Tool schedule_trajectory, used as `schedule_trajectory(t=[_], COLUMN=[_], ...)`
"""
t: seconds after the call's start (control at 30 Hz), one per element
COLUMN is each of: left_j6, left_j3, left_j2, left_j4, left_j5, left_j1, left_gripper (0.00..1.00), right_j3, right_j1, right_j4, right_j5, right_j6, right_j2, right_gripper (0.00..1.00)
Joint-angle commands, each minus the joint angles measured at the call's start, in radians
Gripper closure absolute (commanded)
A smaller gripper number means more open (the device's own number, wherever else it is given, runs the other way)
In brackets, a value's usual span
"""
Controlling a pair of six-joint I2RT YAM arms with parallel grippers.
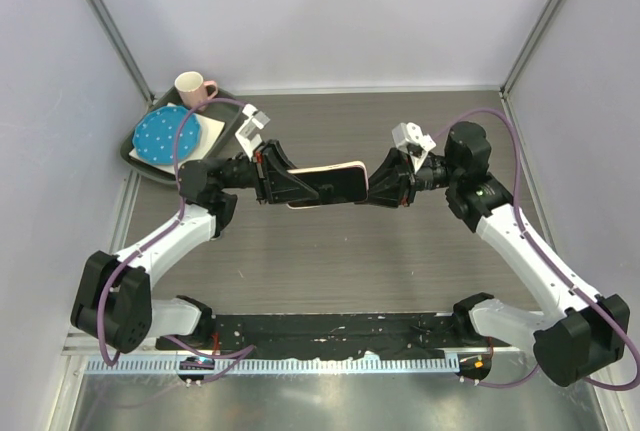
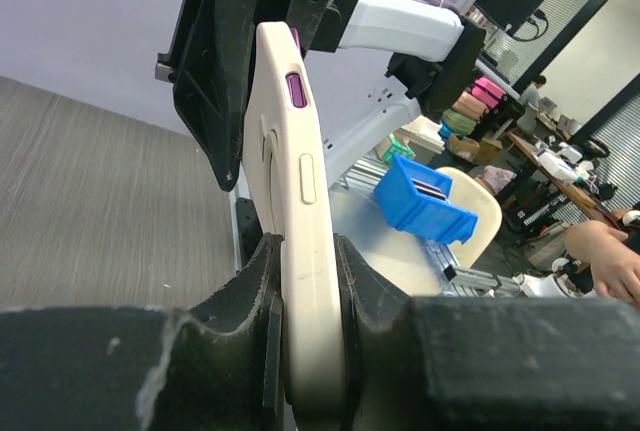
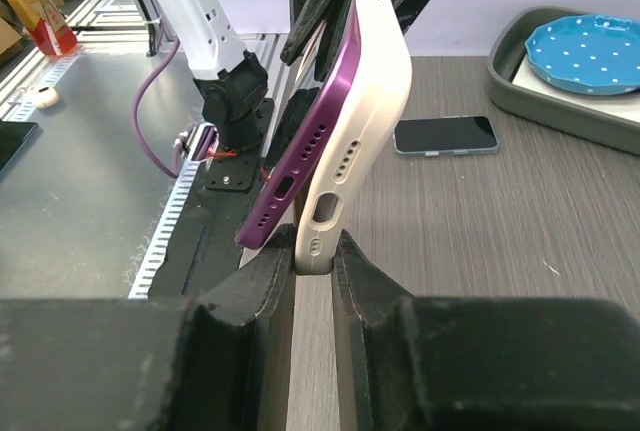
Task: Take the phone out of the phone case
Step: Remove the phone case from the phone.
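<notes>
1. The phone case (image 1: 325, 167) is cream in colour. It is held in the air above the middle of the bench (image 1: 330, 281), and in the top view its long side runs from 9 o'clock to 3 o'clock.
2. The left hand (image 1: 290, 187) is clenched on the 9 o'clock end of the phone case. In the left wrist view its fingers (image 2: 262, 296) press on both faces of the case, with no gap.
3. The right hand (image 1: 372, 187) is clenched on the 3 o'clock end. In the right wrist view its fingers (image 3: 268, 271) pinch only the bottom edge of the phone case.
4. The phone (image 3: 300, 141) is purple and only partly inside the case. Its bottom end, with the port and the small holes, stands out of the case toward 9 o'clock in the right wrist view. The far end sits in the case between the fingers of the left hand.
5. In the top view the dark screen of the phone faces up.
6. A grey tray (image 1: 150, 169) stands at the 10 o'clock corner of the bench. It carries a blue plate (image 1: 165, 134) with white dots, and a pink cup (image 1: 192, 89) at its 12 o'clock side.
7. A second phone (image 3: 445, 135) lies flat on the bench. In the right wrist view it is at 2 o'clock from the pinched end, near the tray but apart from it.
</notes>
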Motion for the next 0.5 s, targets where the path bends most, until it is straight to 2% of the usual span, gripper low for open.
schedule_trajectory(t=[0.0,0.1,0.13,0.2,0.23,0.3,0.47], left_j6=[-0.074,-0.069,-0.066,-0.065,-0.063,-0.063,-0.059], left_j3=[0.016,0.013,0.01,0.01,0.011,0.011,0.01], left_j2=[-0.058,-0.067,-0.067,-0.067,-0.065,-0.067,-0.064], left_j4=[0.121,0.123,0.123,0.123,0.123,0.123,0.121], left_j5=[0.114,0.108,0.105,0.099,0.096,0.091,0.091], left_j1=[-0.08,-0.069,-0.066,-0.06,-0.058,-0.057,-0.047], left_gripper=[1.0,1.0,1.0,1.0,1.0,1.0,1.0], right_j3=[0.051,0.06,0.067,0.091,0.097,0.105,0.116], right_j1=[-0.004,-0.004,-0.004,-0.004,-0.002,-0.004,-0.007], right_j4=[-0.024,-0.071,-0.117,-0.209,-0.228,-0.26,-0.268], right_j5=[0.346,0.341,0.341,0.341,0.346,0.382,0.464], right_j6=[-0.15,-0.165,-0.175,-0.213,-0.234,-0.245,-0.179], right_j2=[0.032,0.008,0.002,-0.008,-0.018,-0.032,-0.075], right_gripper=[0.97,0.85,0.75,0.65,0.56,0.52,0.49])
